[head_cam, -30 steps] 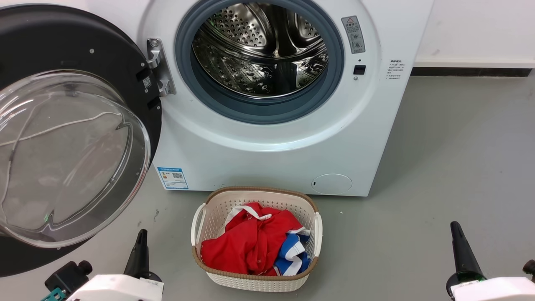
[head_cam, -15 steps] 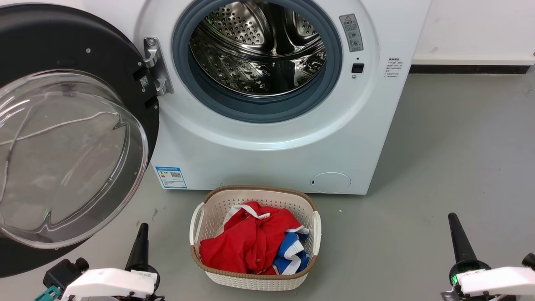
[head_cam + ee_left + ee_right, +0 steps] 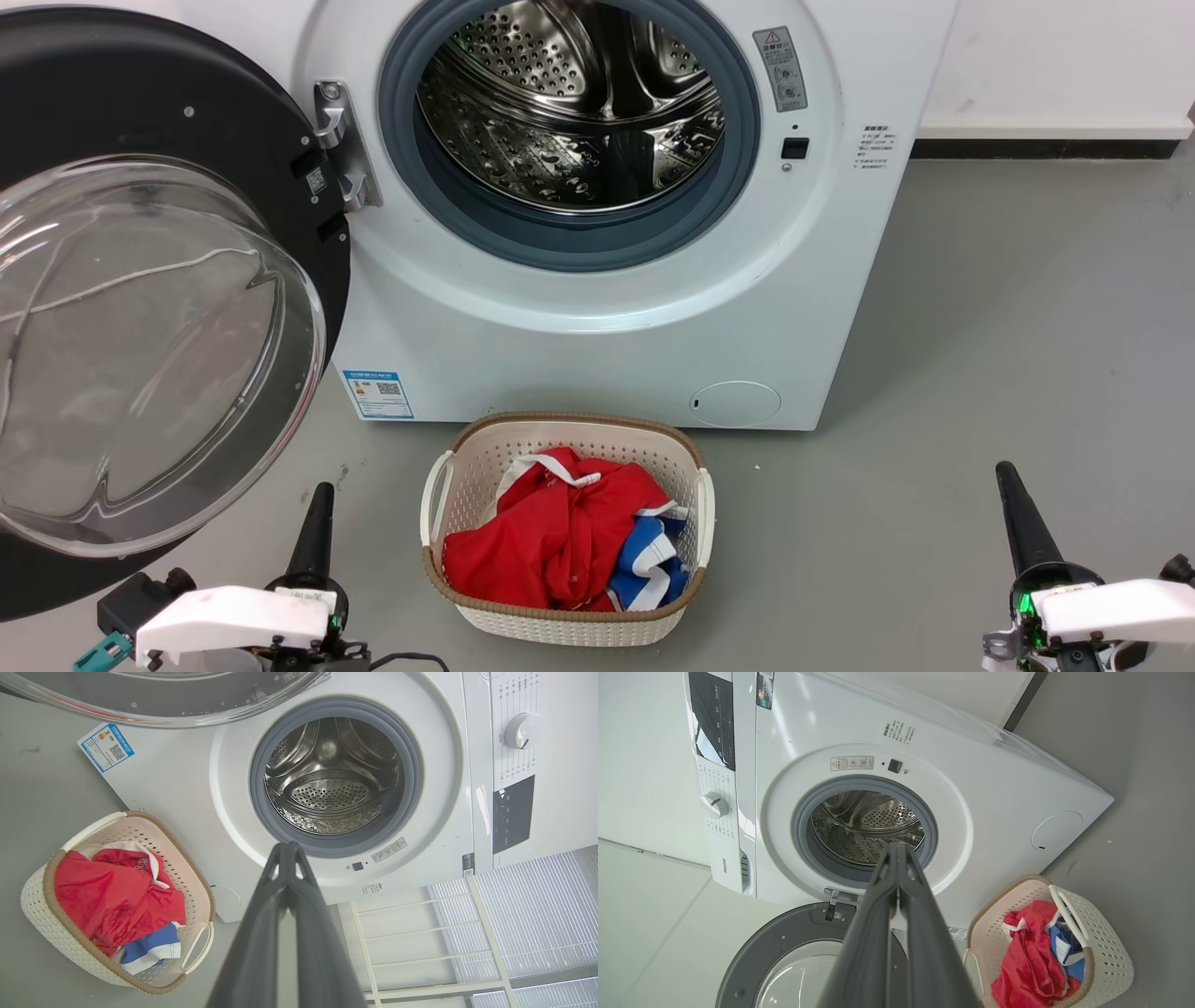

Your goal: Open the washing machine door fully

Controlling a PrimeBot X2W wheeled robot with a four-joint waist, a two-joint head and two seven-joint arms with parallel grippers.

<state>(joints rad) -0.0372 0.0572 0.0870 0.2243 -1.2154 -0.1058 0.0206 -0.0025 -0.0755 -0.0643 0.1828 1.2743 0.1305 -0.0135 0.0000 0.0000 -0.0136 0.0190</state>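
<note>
Left gripper (image 3: 322, 495) at 7 o'clock and right gripper (image 3: 1005, 476) at 5 are empty, dark tips pinched together. The washing machine door (image 3: 140, 84), glossy black around a bulging clear bowl, stands wide open at 9, cropped by the frame. The washing machine (image 3: 607, 345) shows its perforated steel drum (image 3: 569, 103) at 12.

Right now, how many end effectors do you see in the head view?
2: the left end effector at lower left, near the door; the right end effector at lower right.
</note>
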